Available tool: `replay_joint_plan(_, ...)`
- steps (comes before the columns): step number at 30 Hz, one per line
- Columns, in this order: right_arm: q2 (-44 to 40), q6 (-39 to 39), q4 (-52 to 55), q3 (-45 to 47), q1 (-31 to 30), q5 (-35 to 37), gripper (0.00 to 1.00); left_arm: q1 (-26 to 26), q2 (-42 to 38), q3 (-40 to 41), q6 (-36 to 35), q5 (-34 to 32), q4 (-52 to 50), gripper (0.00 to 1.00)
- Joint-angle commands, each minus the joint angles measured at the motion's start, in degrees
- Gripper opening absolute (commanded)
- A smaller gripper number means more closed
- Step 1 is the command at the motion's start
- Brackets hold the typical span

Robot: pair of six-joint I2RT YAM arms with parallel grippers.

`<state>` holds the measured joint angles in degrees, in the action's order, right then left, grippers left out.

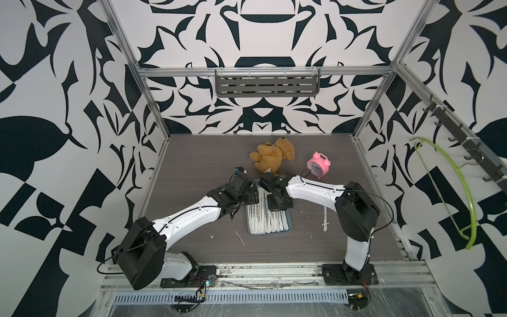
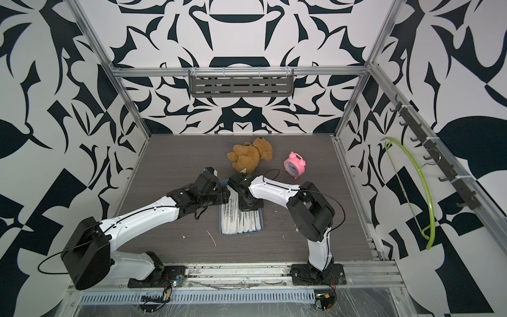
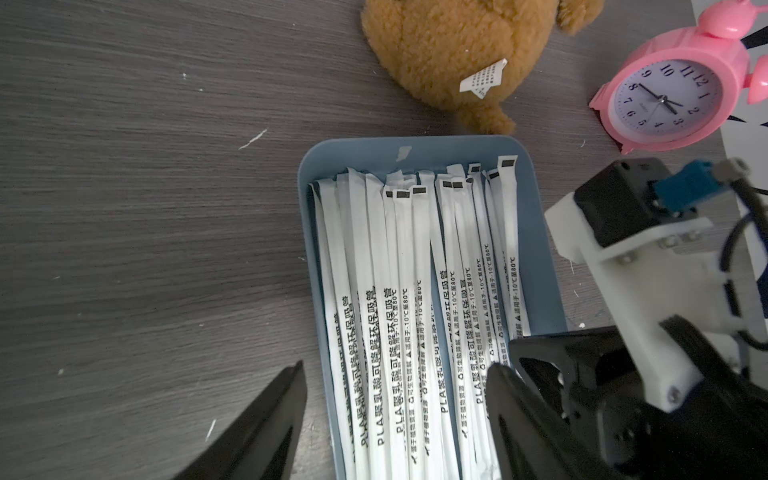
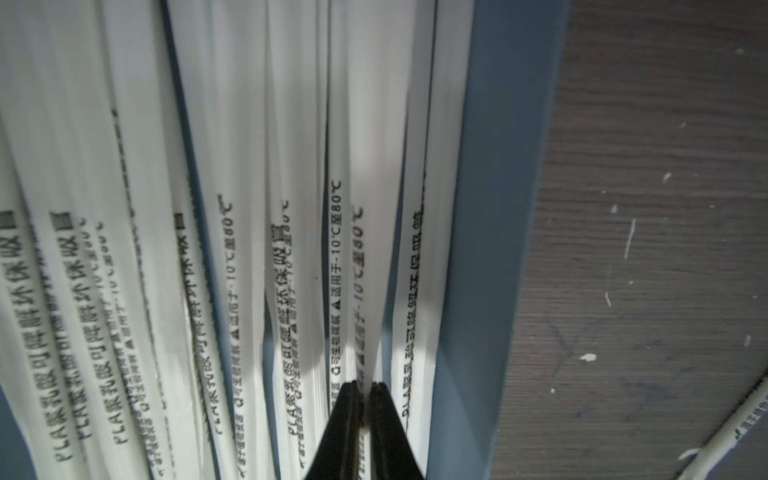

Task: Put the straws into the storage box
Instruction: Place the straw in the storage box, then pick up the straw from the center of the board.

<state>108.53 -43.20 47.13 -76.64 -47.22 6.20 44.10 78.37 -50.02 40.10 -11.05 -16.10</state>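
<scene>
The blue-grey storage box point(image 1: 289, 225) lies mid-table, filled with several white paper-wrapped straws point(image 1: 267, 222) side by side. My right gripper point(image 4: 366, 386) points down into the box and is shut on one straw point(image 4: 362, 266) near the box's right wall point(image 4: 478, 249). In both top views its fingers are hidden under its own black body. My left gripper point(image 3: 395, 368) hovers open over the box's left part; one finger is outside the rim point(image 3: 305, 232) above the table, the other over the straws point(image 3: 399, 291). One loose straw point(image 1: 324, 218) lies on the table to the right of the box.
A brown teddy bear point(image 1: 273, 157) lies just behind the box, with a pink alarm clock point(image 1: 318, 164) to its right. White scraps point(image 1: 238, 237) dot the table in front. A grey slotted shelf point(image 1: 267, 83) hangs on the back wall, a green hanger point(image 1: 463, 192) on the right wall.
</scene>
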Motion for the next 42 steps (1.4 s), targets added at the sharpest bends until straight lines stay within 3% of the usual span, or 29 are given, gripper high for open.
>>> replay_joint_plan(1,-0.2,0.9,-0.1,0.3,0.3,0.3,0.13,-0.2,0.8,0.6,-0.7,1.4,-0.6,0.75)
replay_joint_plan(9,-1.1,1.4,0.6,-0.5,0.4,0.8,0.21,-0.2,0.4,0.1,-1.2,1.0,-1.3,0.75)
replay_joint_plan(16,-6.7,2.5,5.0,-2.4,0.9,1.2,0.24,-0.2,-0.4,-2.5,-2.5,-0.4,-4.8,0.75)
replay_joint_plan(19,-13.1,3.0,6.1,0.9,4.9,0.3,0.24,-0.2,-1.7,-4.8,-4.5,-2.0,-8.2,0.75)
replay_joint_plan(24,-21.4,8.3,7.9,8.7,18.0,-0.4,0.24,-0.2,-1.9,-3.8,-6.0,-1.6,-6.3,0.75)
replay_joint_plan(30,-23.3,13.4,5.5,15.0,30.5,-1.2,0.27,-0.1,-0.1,-2.6,-2.5,-0.6,-2.2,0.8)
replay_joint_plan(36,-19.9,15.3,0.4,17.9,36.7,-2.5,0.3,-0.1,2.3,-4.0,-2.0,0.5,-3.5,0.84)
replay_joint_plan(42,-16.4,15.5,-3.2,20.2,38.1,-3.0,0.31,-0.2,1.7,-3.9,-3.0,-1.7,-4.2,0.84)
